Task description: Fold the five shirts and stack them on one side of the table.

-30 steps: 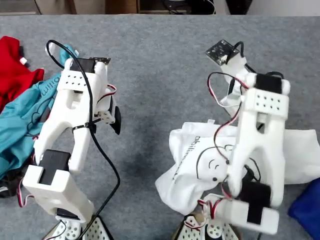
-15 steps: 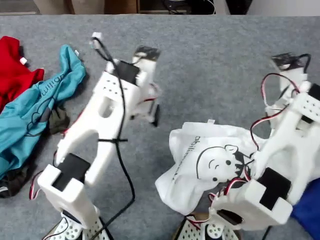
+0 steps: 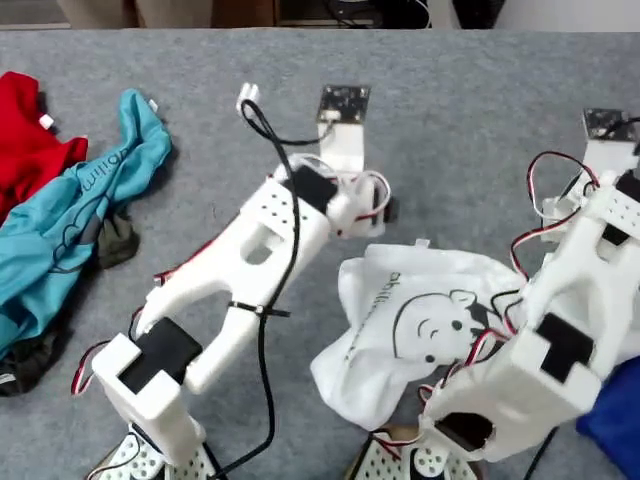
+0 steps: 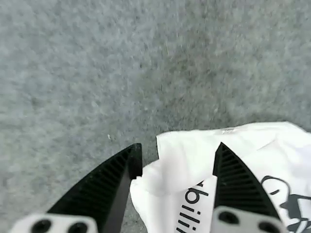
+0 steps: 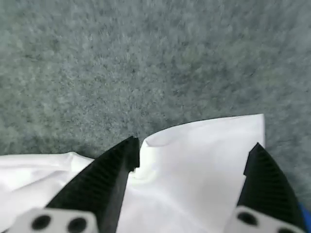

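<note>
First, your left gripper [image 4: 178,145]: the jaws stood apart and held nothing, poised over the left-hand edge of the white shirt [image 3: 420,320]. Whether the tips touched cloth could not be told.
Your right gripper [image 5: 194,143]: the jaws were spread wide and empty, astride the shirt's opposite edge, where a flat corner lay on the grey table [image 3: 470,110].
White shirt: it lay crumpled between your two arms, printed face up, its left flank bunched.
Other shirts: a teal shirt [image 3: 60,230] sprawled over a dark shirt [image 3: 118,240] beside a red shirt [image 3: 25,140] at the table's left side. A blue shirt [image 3: 615,420] showed at the right edge. None looked folded.
Handling: you could expect light, limp cloth that sagged, bunched and dragged on the felt-like surface.
Where to grip: you would likely have done best pinching a single layer at the two outer corners, one per gripper, then drawing them apart to flatten the shirt before folding.
</note>
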### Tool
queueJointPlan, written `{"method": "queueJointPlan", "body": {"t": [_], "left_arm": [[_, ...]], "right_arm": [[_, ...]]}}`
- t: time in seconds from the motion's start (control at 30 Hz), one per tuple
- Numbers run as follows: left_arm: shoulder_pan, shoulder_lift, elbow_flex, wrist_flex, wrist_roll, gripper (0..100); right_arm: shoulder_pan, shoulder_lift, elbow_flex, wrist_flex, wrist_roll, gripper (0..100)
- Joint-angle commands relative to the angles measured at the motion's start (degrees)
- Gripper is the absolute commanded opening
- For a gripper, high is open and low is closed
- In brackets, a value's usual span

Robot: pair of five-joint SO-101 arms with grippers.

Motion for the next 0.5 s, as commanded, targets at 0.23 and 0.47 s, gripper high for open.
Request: {"method": "queueJointPlan", "body": {"t": [0.23, 0.47], "left_arm": [[5.7, -2.6, 10.4, -10.5, 0.8, 25], [5.8, 4.9, 10.8, -16.4, 6.8, 25]], "right_arm": [[8.8, 7.0, -12.8, 4.3, -4.8, 34.6], [10.9, 10.2, -14.8, 3.8, -4.9, 34.6]]}}
